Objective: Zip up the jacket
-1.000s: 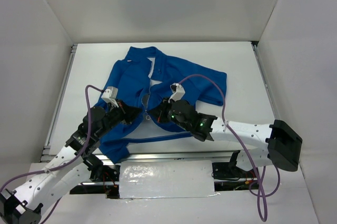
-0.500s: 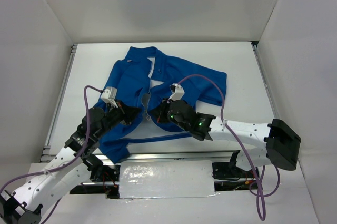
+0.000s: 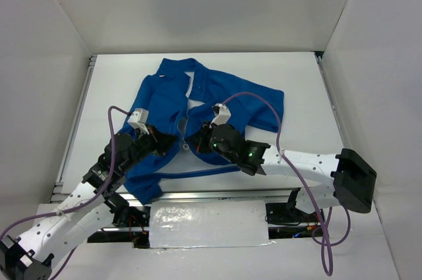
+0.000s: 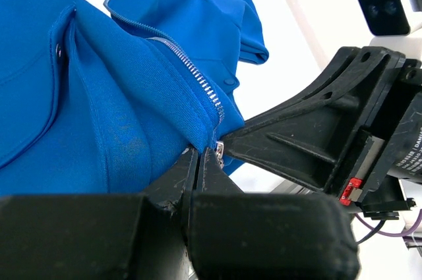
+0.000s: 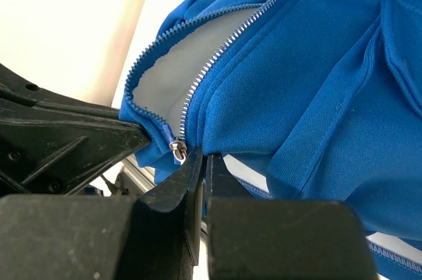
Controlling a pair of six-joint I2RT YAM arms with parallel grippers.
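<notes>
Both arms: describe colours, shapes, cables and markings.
Left arm and right arm: white perforated links, black outer joints, a purple cable and white wrist camera each. The left tool and right tool are black, angular. Green lights on the right arm.

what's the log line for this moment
left gripper: shut on jacket | right gripper: shut on jacket by slider | zipper: open above slider

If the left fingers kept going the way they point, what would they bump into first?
The jacket: the left fingers pinch its bottom edge by the zipper. The right arm's fingers sit close alongside, probably just off that line.
</notes>
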